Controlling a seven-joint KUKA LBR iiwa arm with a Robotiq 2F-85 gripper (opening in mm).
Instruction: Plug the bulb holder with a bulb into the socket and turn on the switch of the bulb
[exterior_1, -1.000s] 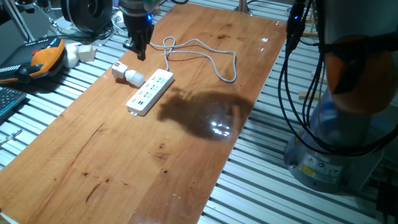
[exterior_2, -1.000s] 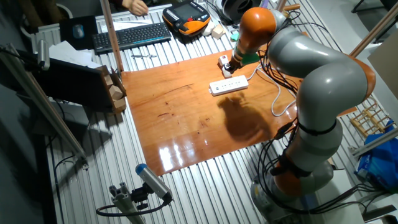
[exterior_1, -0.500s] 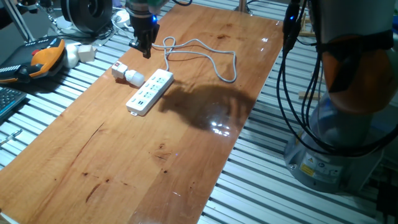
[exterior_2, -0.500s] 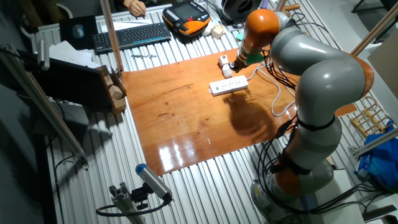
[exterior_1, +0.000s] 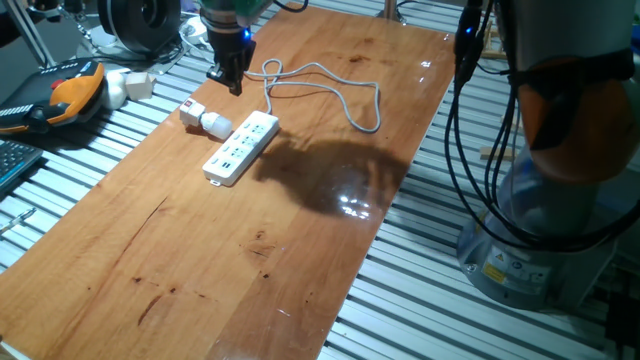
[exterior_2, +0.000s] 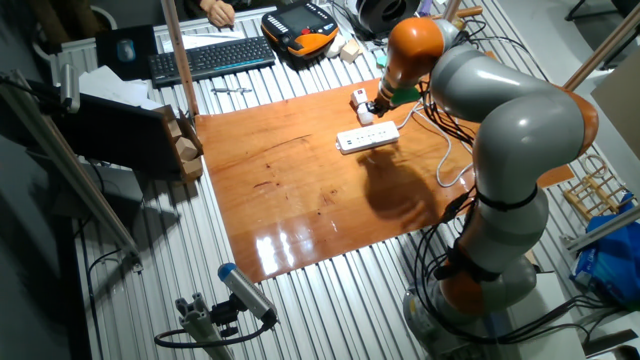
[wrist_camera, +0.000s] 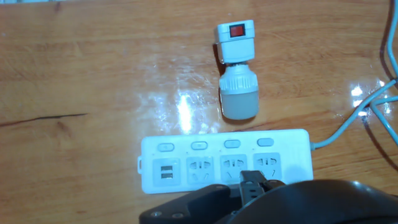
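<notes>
Wooden table (exterior_1: 300, 250), long board on a slatted metal bench.

Socket (exterior_1: 241, 147) flat on the table, taken as landmark. Long white strip, row of outlets facing up, also seen in the other fixed view (exterior_2: 368, 138) and in the hand view (wrist_camera: 225, 162). Four small buttons along its far edge in the hand view, outlets and a pair of USB ports below them. Grey-white cord (exterior_1: 335, 90) leaving one short end of the socket, looping over the wood beyond it.

Bulb holder (exterior_1: 192, 112) lying on its side on the table just beside the socket, not plugged in, a strip of bare wood between the two. In the hand view (wrist_camera: 235, 42) set crosswise to the socket's long edge. Switch (wrist_camera: 237, 30) red, on the upward face, at the end farthest from the socket. Bulb (wrist_camera: 238, 93) joined to the holder, rounded tip pointing at the socket, close but not touching.

Gripper (exterior_1: 226, 80) hanging above the table beyond the socket's cord end, near the cord loop, fingers pointing down. Holding nothing. Fingers look close together in that fixed view; apart or together cannot be told for certain. In the other fixed view (exterior_2: 379, 101) small, jaws unreadable. Hand view shows only dark gripper body over the socket's near edge.
</notes>
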